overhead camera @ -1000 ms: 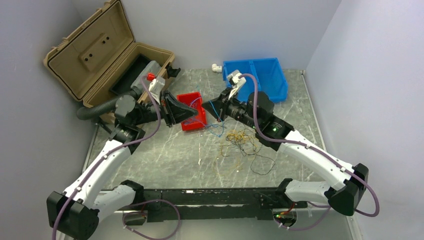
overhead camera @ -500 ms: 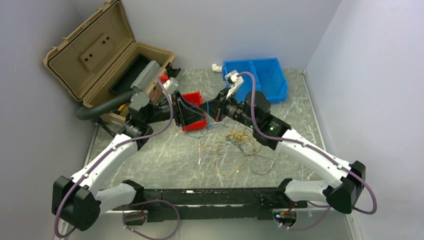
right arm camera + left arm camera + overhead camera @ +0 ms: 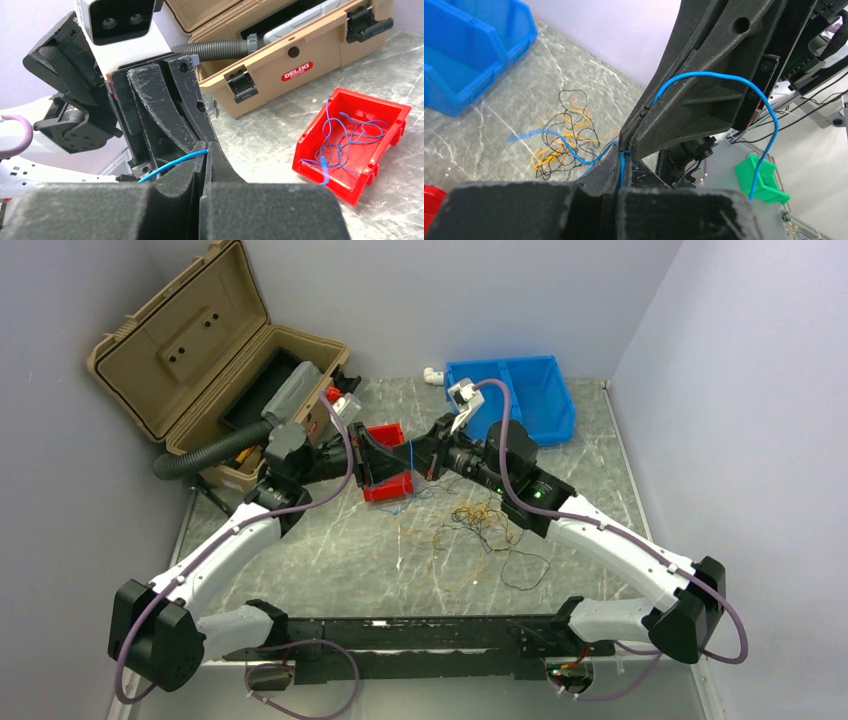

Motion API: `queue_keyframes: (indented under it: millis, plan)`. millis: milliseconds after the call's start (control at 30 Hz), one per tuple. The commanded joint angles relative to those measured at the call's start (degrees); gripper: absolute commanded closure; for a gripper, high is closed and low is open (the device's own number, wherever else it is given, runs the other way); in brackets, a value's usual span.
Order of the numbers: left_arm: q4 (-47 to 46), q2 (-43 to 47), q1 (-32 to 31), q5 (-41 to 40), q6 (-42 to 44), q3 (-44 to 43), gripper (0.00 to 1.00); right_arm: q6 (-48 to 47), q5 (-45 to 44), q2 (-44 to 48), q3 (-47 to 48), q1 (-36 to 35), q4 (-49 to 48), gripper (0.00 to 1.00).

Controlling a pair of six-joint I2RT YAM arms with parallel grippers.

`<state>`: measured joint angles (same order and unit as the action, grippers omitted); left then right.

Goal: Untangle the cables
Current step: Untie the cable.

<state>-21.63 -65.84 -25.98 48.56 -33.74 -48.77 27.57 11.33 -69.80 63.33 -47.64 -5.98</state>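
Your left gripper [image 3: 624, 159] and right gripper [image 3: 204, 159] meet tip to tip near the red bin [image 3: 312, 131], both clamped tight on one blue wire [image 3: 714, 74]

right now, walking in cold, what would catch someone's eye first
The left gripper and right gripper are tip to tip above the far middle of the table, both shut on one blue wire. Just nearer lies a loose tangle of yellow, black and blue wires. A red bin beside the grippers holds more blue strands.
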Motion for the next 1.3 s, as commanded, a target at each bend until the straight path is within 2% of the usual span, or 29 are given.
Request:
queue_keyframes:
  millis: [0,67,167,233,400,600,667,800,1000,1200,1267]
  plan:
    - [-5.3,1.58,-0.21,-2.35,0.2,-0.78,1.0,0.53,-1.36,1.17,-0.05,-0.05,-2.02,1.0]
    - [-3.37,2.82,-0.07,-4.3,1.3,-0.58,1.0,-0.11,-4.43,2.62,-1.21,-0.01,-1.3,0.84]
    - [2.98,4.64,0.63,-7.47,3.58,-1.53,1.0,-0.27,-10.87,6.14,-4.67,0.35,0.28,0.52]
    - [5.99,5.59,2.01,-8.67,3.82,-1.83,1.0,-0.65,-13.92,8.95,-7.76,1.08,0.81,0.4]
    - [5.86,7.27,6.07,-7.02,0.9,-0.78,1.0,-2.47,-13.8,14.45,-13.17,4.39,4.87,0.29]
    - [9.88,8.1,6.73,-6.47,2.71,-2.34,1.0,-5.37,-12.63,21.41,-20.55,8.19,8.41,0.15]
    - [10.4,8.63,6.73,-6.76,2.96,-2.39,1.0,-6.94,-9.28,21.96,-21.48,8.6,9.29,0.11]
    - [9.08,8.87,6.73,-5.37,1.96,-2.09,1.0,-13.48,3.31,20.07,-22.21,8.49,7.78,0.04]
    - [9.88,8.47,6.73,-4.5,1.7,-3.42,1.0,-16.59,4.38,12.97,-21.38,7.32,3.56,0.05]
    - [11.4,8.63,6.73,-4.6,2.09,-4.09,1.0,-18.23,2.13,6.37,-19.32,6.96,-0.83,0.16]
    - [11.56,8.62,6.73,-4.61,2.36,-4.13,1.0,-18.15,0.53,4.96,-19.19,6.89,-1.95,0.3]
